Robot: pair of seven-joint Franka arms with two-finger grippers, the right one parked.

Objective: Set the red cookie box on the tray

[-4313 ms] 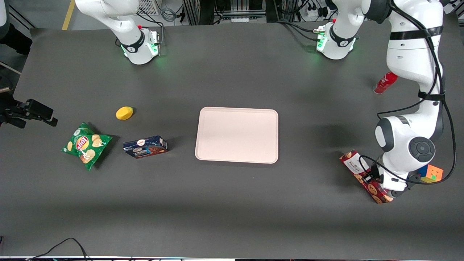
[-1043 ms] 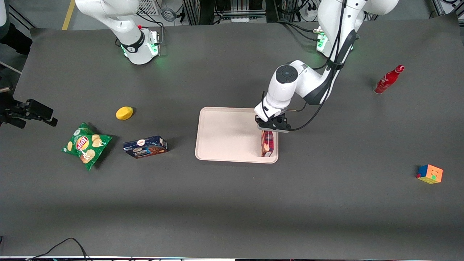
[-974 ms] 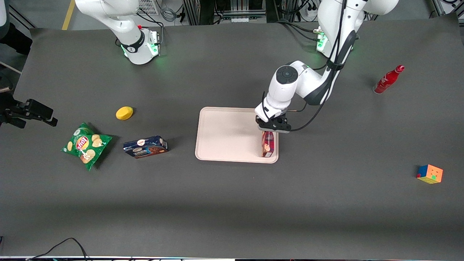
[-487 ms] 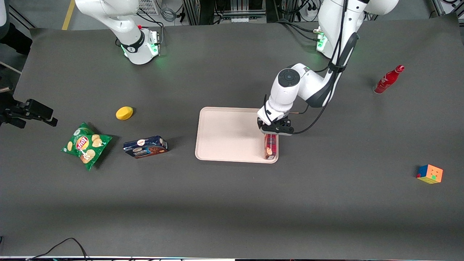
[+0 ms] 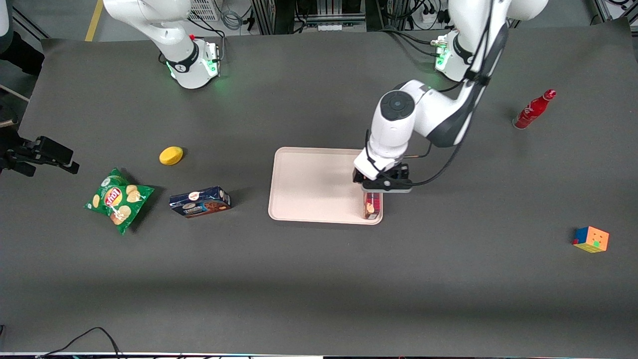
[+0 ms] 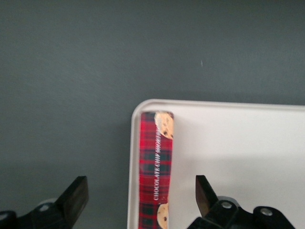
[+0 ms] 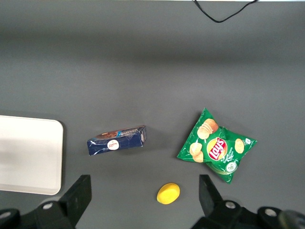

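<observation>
Since the earlier front frames, the long dark-red plaid cardboard cookie box has travelled from the desk at the working arm's end onto the large pale cream-pink plastic tray, and the pincer has let go and lifted. Nearest the front camera, the box lies flat inside the tray's corner, along the rim on the working arm's side. Just above it hangs the pincer, fingers spread wide, well clear of the carton and holding nothing. Judged from this, placement is done; only the arm's withdrawal remains.
</observation>
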